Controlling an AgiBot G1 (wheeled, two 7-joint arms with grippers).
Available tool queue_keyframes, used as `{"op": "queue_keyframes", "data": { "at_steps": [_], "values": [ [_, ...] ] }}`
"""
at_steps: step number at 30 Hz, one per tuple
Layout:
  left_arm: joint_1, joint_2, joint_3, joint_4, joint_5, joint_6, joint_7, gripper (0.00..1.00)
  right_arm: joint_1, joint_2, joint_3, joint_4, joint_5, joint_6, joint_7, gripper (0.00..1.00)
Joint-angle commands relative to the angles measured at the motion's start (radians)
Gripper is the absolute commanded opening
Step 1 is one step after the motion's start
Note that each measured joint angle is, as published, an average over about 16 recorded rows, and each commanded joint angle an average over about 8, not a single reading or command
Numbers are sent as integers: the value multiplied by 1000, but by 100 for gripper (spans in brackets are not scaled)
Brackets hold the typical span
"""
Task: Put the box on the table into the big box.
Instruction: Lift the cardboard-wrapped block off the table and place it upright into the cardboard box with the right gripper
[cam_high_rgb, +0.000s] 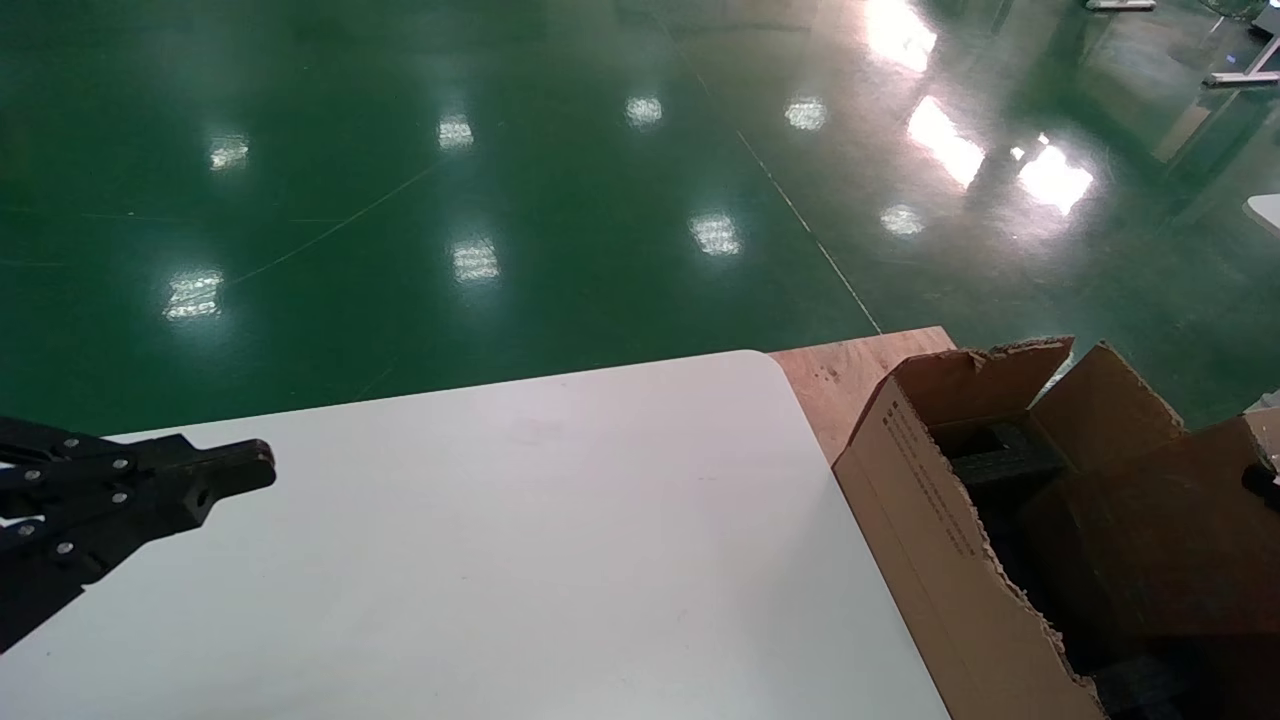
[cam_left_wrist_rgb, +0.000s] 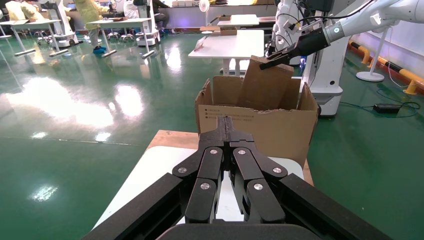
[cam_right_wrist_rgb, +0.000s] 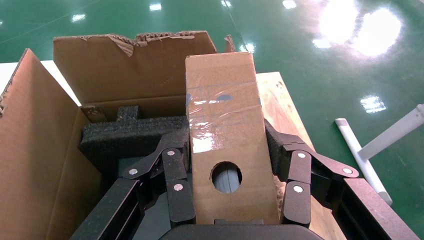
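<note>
The small brown box (cam_right_wrist_rgb: 225, 130), with a round hole in its narrow side and clear tape, is gripped between the fingers of my right gripper (cam_right_wrist_rgb: 227, 137). It hangs over the open top of the big box (cam_right_wrist_rgb: 115, 65). In the left wrist view the box (cam_left_wrist_rgb: 265, 82) stands tilted above the big box (cam_left_wrist_rgb: 260, 130), with the right gripper (cam_left_wrist_rgb: 280, 56) on its upper end. The big box (cam_high_rgb: 940, 540), with ragged edges and printed text, stands by the white table's (cam_high_rgb: 550, 520) right edge. My left gripper (cam_high_rgb: 255, 468) is shut and empty over the table's left side.
Black foam (cam_right_wrist_rgb: 125, 135) lies inside the big box. A bare plywood board (cam_high_rgb: 850, 370) sits under the big box, beyond the table's rounded corner. Green floor surrounds the table. Other tables and a robot base stand far off.
</note>
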Motion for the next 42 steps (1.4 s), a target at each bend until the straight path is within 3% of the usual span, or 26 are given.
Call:
{"op": "queue_keyframes", "data": {
  "at_steps": [1,15,42],
  "values": [
    [0,0,0,0,0,0,0,0,8,-5,-3,-22,5,-12,-17,0],
    [0,0,0,0,0,0,0,0,76,-35,-111,-115,74,-1,-92,0],
    [0,0,0,0,0,0,0,0,87,-79,-386,-209,318,44,-230,0]
  ]
}}
